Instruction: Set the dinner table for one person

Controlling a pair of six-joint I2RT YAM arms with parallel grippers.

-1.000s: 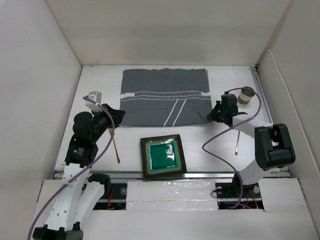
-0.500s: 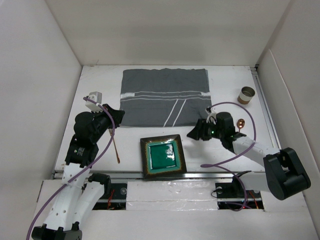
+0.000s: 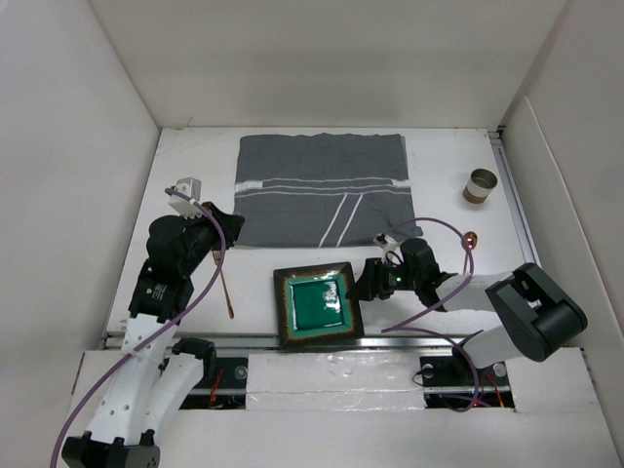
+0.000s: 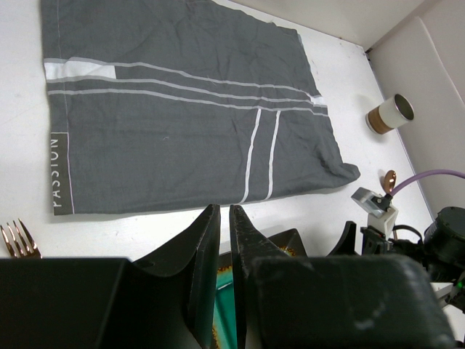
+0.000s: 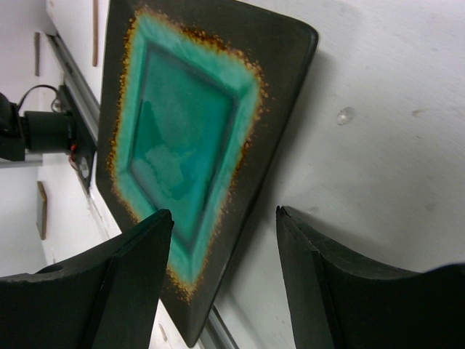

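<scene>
The right claw [image 5: 221, 218] is held open and empty at the right rim of the square green plate [image 3: 315, 304], which is set on the white table [image 3: 195, 156] near its front edge. The left claw [image 4: 220, 211] is pinched shut on nothing. Grabbing the plate seems to be the step in hand; next, its rim must be squeezed.

Light is even and diffuse, from overhead. The white dinner table [image 3: 195, 166] reads bright, near washed out. Shadows are soft and short: 1 faint band beside the plate [image 5: 189, 145] in the right wrist view. Pale glare sits on its glaze. Top view is sharp. The left gripper [image 4: 224, 211] is dark, underexposed and slightly soft.
</scene>
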